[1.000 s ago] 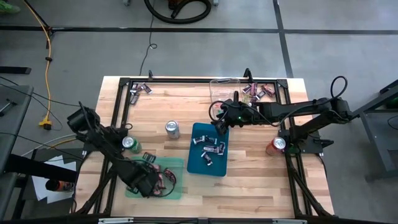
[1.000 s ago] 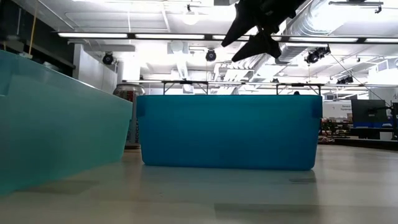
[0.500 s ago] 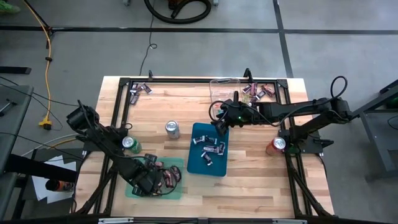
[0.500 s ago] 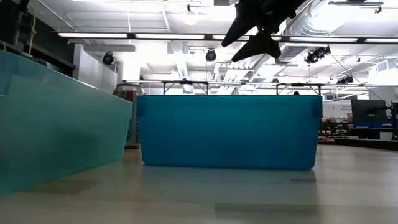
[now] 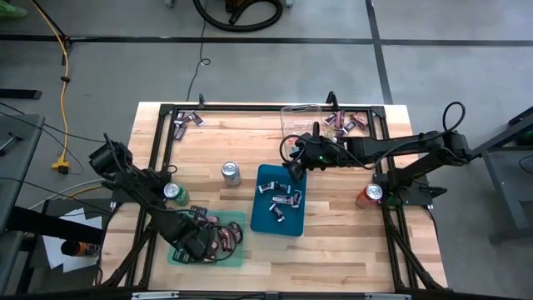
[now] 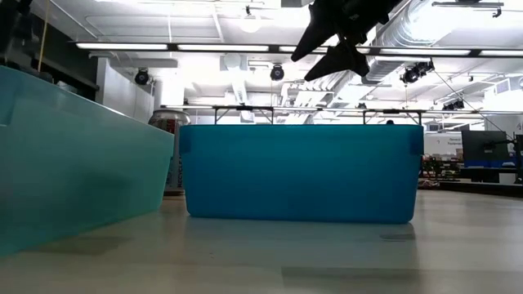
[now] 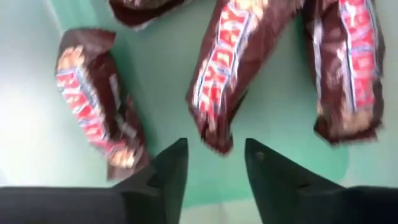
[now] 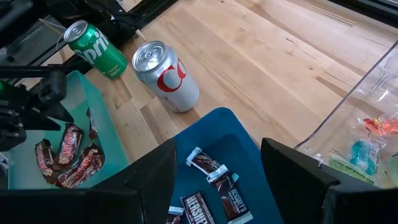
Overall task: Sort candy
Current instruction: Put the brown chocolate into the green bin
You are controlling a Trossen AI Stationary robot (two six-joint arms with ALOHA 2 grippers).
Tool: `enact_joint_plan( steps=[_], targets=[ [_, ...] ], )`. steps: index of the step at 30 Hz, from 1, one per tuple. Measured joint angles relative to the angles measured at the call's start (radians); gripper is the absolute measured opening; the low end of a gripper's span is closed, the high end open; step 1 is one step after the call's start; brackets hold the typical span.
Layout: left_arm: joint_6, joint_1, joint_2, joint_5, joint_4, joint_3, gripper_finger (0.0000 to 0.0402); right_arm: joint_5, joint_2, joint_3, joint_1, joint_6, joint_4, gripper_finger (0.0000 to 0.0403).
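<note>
The left gripper (image 5: 200, 240) is being held low over the pale green tray (image 5: 237, 218) near the table's front left; in the left wrist view its fingers (image 7: 169, 171) are standing apart with nothing between them, just above the tray floor. Brown bars with red lettering (image 7: 221, 68) are lying loose on that floor, one of them ending right at the gap between the fingertips.

The right gripper (image 5: 293, 171) is being held above the far end of the blue tray (image 5: 265, 223) in the middle of the table. Its fingers (image 8: 152, 180) are spread wide and empty in the right wrist view. Dark and silver wrapped pieces (image 5: 281, 200) are lying inside the blue tray. In the low view the right gripper (image 6: 339, 41) is hanging above the blue tray's wall (image 6: 301, 171).

More candy (image 5: 343, 122) is lying at the table's far right corner, and a smaller heap (image 5: 186, 121) at the far left corner. A clear bin (image 5: 301, 117) is standing at the far edge, with small bright sweets (image 8: 376, 124) showing inside it in the right wrist view.

A silver can (image 5: 231, 173) is standing between the two trays, a green can (image 5: 174, 192) just beyond the green tray, and a red can (image 5: 371, 195) by the right arm's base.
</note>
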Motion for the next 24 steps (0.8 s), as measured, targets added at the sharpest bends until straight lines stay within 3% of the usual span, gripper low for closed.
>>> enact_joint_plan(
  steps=[4, 8, 12, 17, 24],
  targets=[
    [0.063, 0.017, -0.054, 0.036, -0.105, 0.051, 0.0183, -0.001, 0.000, 0.000, -0.002, -0.003, 0.000, 0.0227],
    [0.046, 0.090, -0.206, 0.018, -0.167, 0.062, 0.0203, -0.049, 0.000, 0.000, -0.017, -0.019, 0.001, 0.0227],
    [-0.057, 0.217, -0.418, -0.143, -0.134, 0.063, 0.0209, -0.100, 0.000, 0.012, -0.044, -0.060, -0.006, 0.0227],
    [-0.071, 0.397, -0.646, -0.399, 0.049, 0.063, 0.0209, -0.102, 0.000, 0.039, -0.077, -0.130, -0.003, 0.0227],
    [0.078, 0.627, -0.806, -0.522, 0.223, 0.030, 0.0209, -0.105, 0.000, 0.057, -0.121, -0.206, 0.001, 0.0227]
  ],
)
